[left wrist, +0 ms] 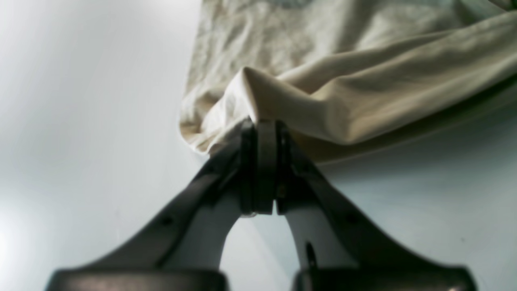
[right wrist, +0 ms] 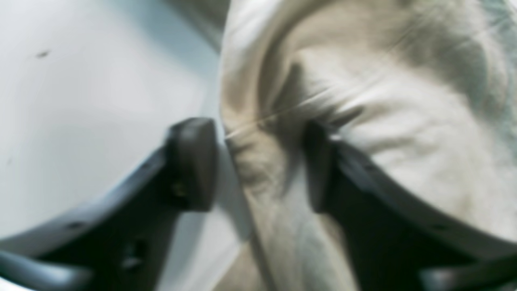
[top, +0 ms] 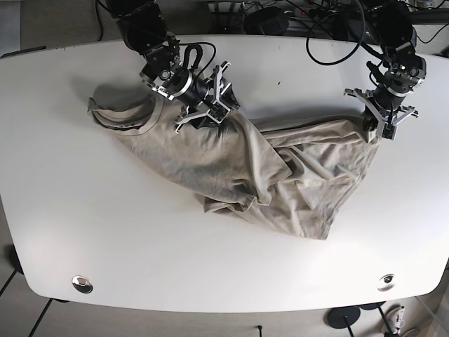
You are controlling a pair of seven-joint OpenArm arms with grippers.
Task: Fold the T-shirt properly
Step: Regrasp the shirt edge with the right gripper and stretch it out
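— Base view: the T-shirt lies bunched on the table. Left end effector pinches its edge.
— Right end effector gapes around cloth. Close it first, then pull both apart gently.

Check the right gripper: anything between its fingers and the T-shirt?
Nothing visible. The right gripper is open, and a fold of the T-shirt already sits between its fingers. The left gripper is shut on a shirt corner. Only bare table surrounds the cloth.
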